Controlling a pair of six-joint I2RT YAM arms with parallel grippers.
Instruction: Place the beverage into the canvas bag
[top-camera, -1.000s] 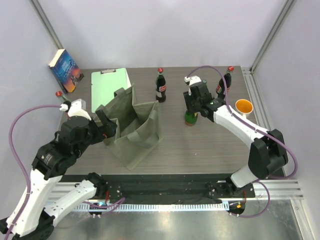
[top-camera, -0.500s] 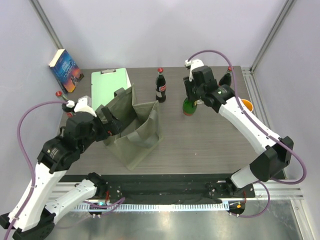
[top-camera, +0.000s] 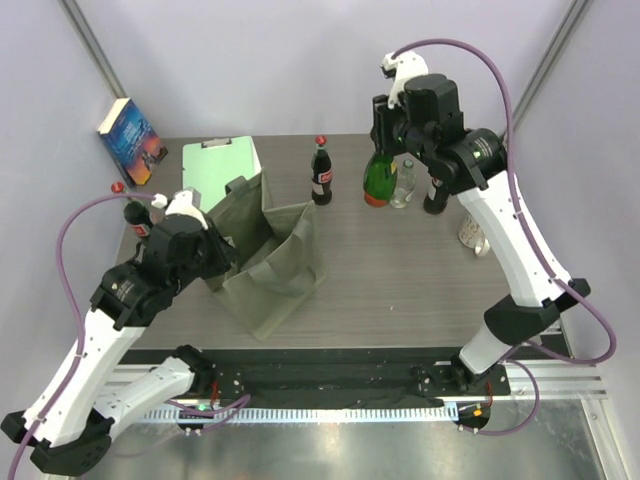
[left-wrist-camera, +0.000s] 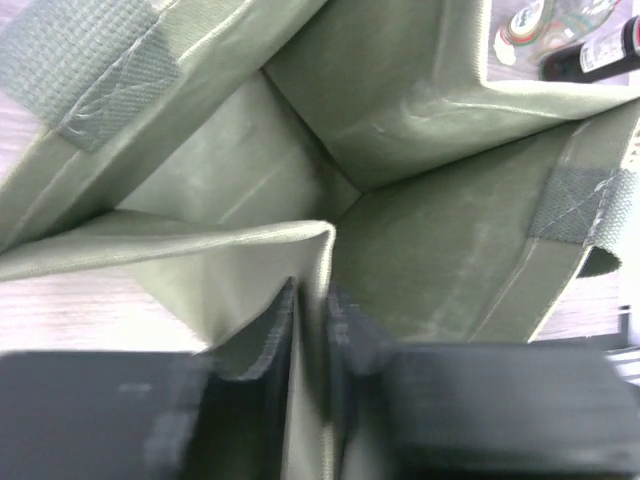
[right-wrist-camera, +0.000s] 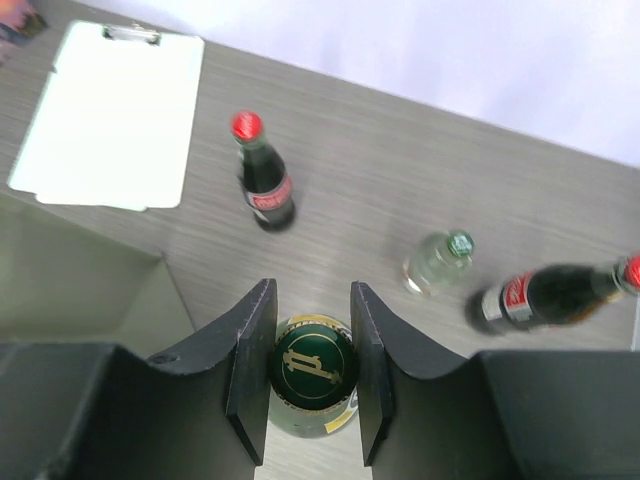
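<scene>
My right gripper (top-camera: 381, 156) is shut on the neck of a green glass bottle (top-camera: 378, 184) and holds this beverage upright, above the table, right of the bag. From the right wrist the gold-marked green cap (right-wrist-camera: 316, 362) sits between the two fingers of that gripper (right-wrist-camera: 313, 368). The olive-grey canvas bag (top-camera: 275, 262) stands open at the table's left-centre. At the bag's left rim, my left gripper (top-camera: 222, 252) is shut on the fabric wall. In the left wrist view that gripper (left-wrist-camera: 312, 335) pinches a thin edge of the bag (left-wrist-camera: 420, 230), with the bag's empty inside beyond.
A cola bottle (top-camera: 321, 172) stands behind the bag, and a clear bottle (top-camera: 403, 185) and another dark bottle (top-camera: 437, 196) stand near the right arm. A mint-green clipboard (top-camera: 220, 170) and a book (top-camera: 130, 140) lie at the back left. One more cola bottle (top-camera: 135, 215) stands by the left arm.
The right gripper has lifted the green bottle off the table, up and toward the back. The left gripper has moved onto the bag's left rim and closed on the fabric.
</scene>
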